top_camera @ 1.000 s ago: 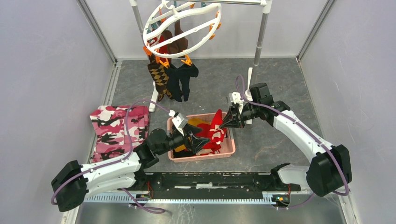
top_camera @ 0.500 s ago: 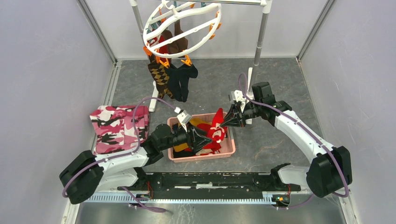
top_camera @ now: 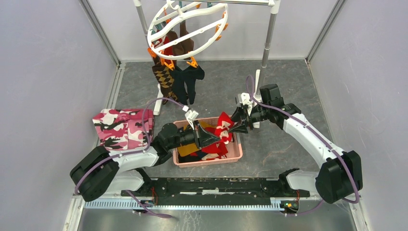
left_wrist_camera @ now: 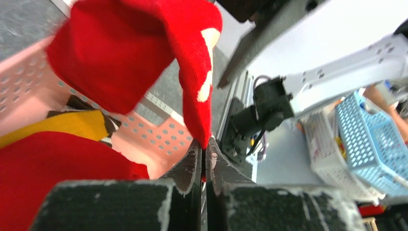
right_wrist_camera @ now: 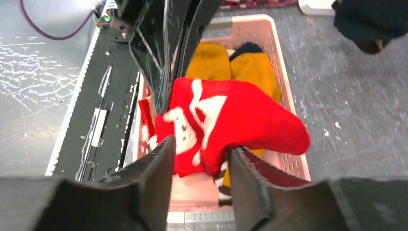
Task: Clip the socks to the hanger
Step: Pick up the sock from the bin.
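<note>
A red sock with white pattern [top_camera: 224, 130] hangs above the pink basket [top_camera: 236, 154], stretched between both grippers. My left gripper [top_camera: 220, 137] is shut on its lower edge; in the left wrist view the jaws [left_wrist_camera: 205, 150] pinch the tip of the red sock [left_wrist_camera: 125, 53]. My right gripper [top_camera: 236, 126] stands open around the sock's other end; the red sock [right_wrist_camera: 231, 120] lies loosely between the spread fingers [right_wrist_camera: 199, 151]. The white round hanger [top_camera: 187, 29] hangs at the back with an argyle sock [top_camera: 165, 79] and dark socks [top_camera: 190, 82] clipped on.
Mustard yellow socks [right_wrist_camera: 211, 60] and more red ones lie in the basket. A pink camouflage cloth [top_camera: 122, 132] sits at the left. The metal rack's pole [top_camera: 269, 33] and white foot [top_camera: 257, 79] stand behind the right arm. Grey walls enclose the floor.
My left gripper reached right over the basket and shut on the red sock's edge. The right gripper, which was shut on the sock, has opened its jaws.
</note>
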Robot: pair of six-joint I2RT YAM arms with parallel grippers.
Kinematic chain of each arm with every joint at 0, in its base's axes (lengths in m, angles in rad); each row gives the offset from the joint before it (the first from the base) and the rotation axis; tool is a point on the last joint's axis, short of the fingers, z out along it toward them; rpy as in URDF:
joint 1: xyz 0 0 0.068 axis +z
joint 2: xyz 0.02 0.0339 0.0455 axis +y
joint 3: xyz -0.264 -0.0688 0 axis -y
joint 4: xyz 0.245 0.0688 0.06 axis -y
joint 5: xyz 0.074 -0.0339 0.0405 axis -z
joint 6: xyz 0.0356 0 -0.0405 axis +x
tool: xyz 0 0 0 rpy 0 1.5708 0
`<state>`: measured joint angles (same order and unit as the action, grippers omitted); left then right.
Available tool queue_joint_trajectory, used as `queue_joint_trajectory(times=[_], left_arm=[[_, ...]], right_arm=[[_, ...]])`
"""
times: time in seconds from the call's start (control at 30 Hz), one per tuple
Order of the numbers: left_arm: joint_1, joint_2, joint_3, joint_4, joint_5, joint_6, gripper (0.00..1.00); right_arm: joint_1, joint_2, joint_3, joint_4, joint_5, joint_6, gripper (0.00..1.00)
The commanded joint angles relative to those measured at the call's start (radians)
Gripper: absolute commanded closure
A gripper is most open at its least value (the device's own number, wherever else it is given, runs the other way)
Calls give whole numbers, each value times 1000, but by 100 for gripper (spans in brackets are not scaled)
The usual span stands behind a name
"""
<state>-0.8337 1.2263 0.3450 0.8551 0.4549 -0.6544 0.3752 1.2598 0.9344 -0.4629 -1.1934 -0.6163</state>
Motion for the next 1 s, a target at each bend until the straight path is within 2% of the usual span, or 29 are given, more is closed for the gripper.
queue_joint_trajectory(times=[0.0,0.23,0.27,0.33,0.4,0.47,0.57,0.63,0.83,0.97], left_arm=[[73,-40,-17,153,0,-214,98],[157,-53,8,199,-7,-492,98],[161,-51,18,200,-6,-525,98],[163,-42,38,199,-9,-582,98],[163,-29,55,209,-13,-640,98],[163,-11,65,257,-13,-695,98],[163,17,72,327,-19,-756,98],[163,37,80,345,-20,-801,98],[164,111,104,423,3,-860,98],[163,163,104,512,4,-910,98]], right_arm=[[-18,5,90,-61,85,-69,47],[-41,-57,208,-194,208,-263,24],[-40,-72,212,-210,199,-310,18],[-39,-100,202,-289,150,-512,3],[-33,-104,196,-386,96,-753,2],[-22,-93,185,-404,53,-821,2],[1,-95,153,-330,46,-811,2],[25,-113,122,-207,76,-711,2],[81,-92,162,-53,224,-465,3],[114,-89,136,-2,250,-393,18]])
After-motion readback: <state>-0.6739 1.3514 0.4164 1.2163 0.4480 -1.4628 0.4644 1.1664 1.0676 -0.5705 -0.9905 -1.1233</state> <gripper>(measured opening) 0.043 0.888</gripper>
